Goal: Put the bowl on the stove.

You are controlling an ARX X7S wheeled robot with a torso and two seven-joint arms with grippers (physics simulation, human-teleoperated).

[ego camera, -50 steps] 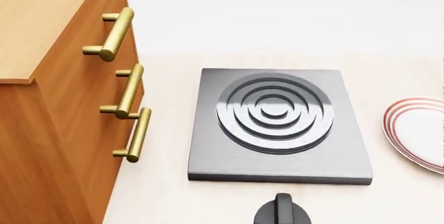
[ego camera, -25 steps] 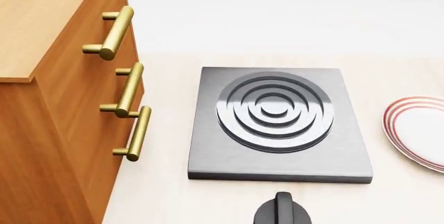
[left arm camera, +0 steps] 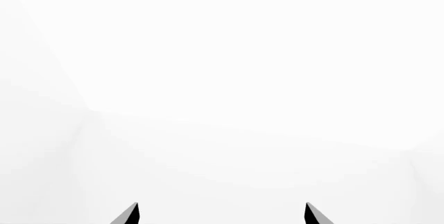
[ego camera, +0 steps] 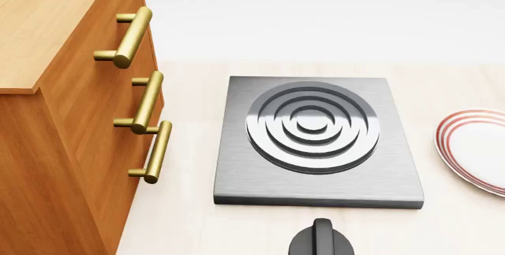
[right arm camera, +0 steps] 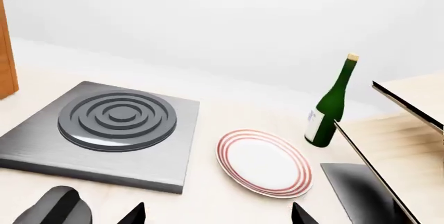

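Observation:
The stove (ego camera: 317,139) is a flat dark grey square slab with raised concentric rings, lying on the pale counter in the middle of the head view. It also shows in the right wrist view (right arm camera: 111,130), bare on top. The speckled bowl is out of view in every frame. My right gripper (right arm camera: 217,214) is open and empty, low over the counter in front of the stove and the plate. My left gripper (left arm camera: 220,213) is open and empty, facing only blank white. Neither gripper shows in the head view.
A flat white plate with red rim rings (ego camera: 477,149) lies right of the stove, also in the right wrist view (right arm camera: 262,162). A black knob (ego camera: 320,240) sits in front of the stove. A wooden cabinet with brass handles (ego camera: 71,119) stands at the left. A green bottle (right arm camera: 331,104) stands beyond the plate.
The head view has shifted very slightly; nothing else has visibly moved.

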